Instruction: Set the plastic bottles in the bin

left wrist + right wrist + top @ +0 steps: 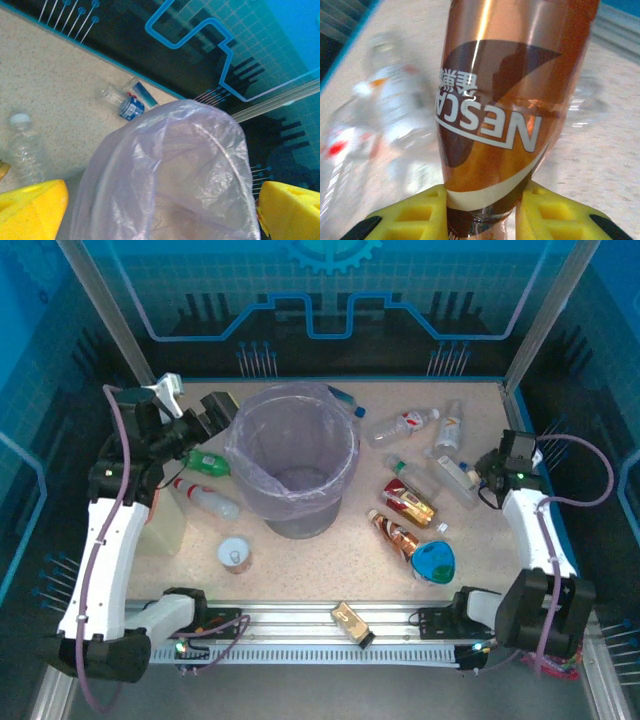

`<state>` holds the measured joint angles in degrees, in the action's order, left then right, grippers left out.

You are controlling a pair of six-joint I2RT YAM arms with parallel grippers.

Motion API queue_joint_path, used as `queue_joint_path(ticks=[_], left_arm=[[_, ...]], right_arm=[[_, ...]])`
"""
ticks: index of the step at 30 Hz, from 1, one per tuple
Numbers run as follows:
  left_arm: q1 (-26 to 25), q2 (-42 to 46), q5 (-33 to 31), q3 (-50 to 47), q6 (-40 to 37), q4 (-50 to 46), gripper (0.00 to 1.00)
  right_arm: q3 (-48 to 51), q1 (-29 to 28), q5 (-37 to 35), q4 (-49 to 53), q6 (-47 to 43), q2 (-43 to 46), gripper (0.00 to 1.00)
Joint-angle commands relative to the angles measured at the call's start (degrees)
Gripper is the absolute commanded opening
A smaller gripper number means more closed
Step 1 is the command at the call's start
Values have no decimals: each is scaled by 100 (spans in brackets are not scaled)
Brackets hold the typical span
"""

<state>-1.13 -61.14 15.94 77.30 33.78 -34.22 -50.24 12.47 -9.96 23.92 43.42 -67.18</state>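
Observation:
The bin [293,455], grey-lavender with a clear bag liner, stands at mid-table. My left gripper [213,416] hangs open over its left rim, and its yellow fingers [31,210] straddle the bin's bag [170,175] with nothing held. My right gripper [482,200] is shut on the neck end of a brown Nescafe bottle [510,95]. That gripper [482,478] is at the right of the table. Two brown bottles [408,502] and several clear bottles [401,425] lie right of the bin. A green bottle [206,462] and a clear red-labelled bottle [206,500] lie to its left.
A silver-topped can [235,555] stands in front of the bin. A blue dish [433,562] sits at the front right. A small gold bottle lies on the front rail. A blue-labelled bottle [131,106] lies behind the bin by the back wall.

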Motion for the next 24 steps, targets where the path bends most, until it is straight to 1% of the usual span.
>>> queue_joint_path(ticks=[1, 3, 6, 8, 10, 12, 14, 18, 24], left_arm=[[-148, -23, 183, 511, 57, 37, 99], [-425, -143, 108, 785, 23, 7, 99], [-884, -453, 125, 1274, 32, 106, 99], [-1137, -752, 387, 1634, 64, 201, 99], [-1309, -1012, 779, 1869, 204, 439, 99], [-1494, -1257, 1036, 2045, 365, 694, 99], [-1698, -1498, 1200, 2209, 468, 894, 99], [-1937, -1821, 1315, 2340, 672, 1278, 99], [-2227, -2073, 1119, 2319, 538, 1604, 99]], right_arm=[[-505, -348, 1000, -165, -1059, 235, 31], [-960, -593, 1310, 77, -1513, 165, 30], [-1569, -935, 1992, 268, -2015, 76, 29], [-1879, -1128, 2578, 217, -2101, 35, 29], [-2101, -1271, 3124, 126, -2109, -4, 29], [-2345, -1502, 3537, 27, -2183, -29, 29], [-2585, -1851, 3797, -63, -2267, -56, 28], [-3015, -2563, 4245, -215, -2229, -184, 28], [-3417, -3493, 4387, -339, -2033, -515, 28]])
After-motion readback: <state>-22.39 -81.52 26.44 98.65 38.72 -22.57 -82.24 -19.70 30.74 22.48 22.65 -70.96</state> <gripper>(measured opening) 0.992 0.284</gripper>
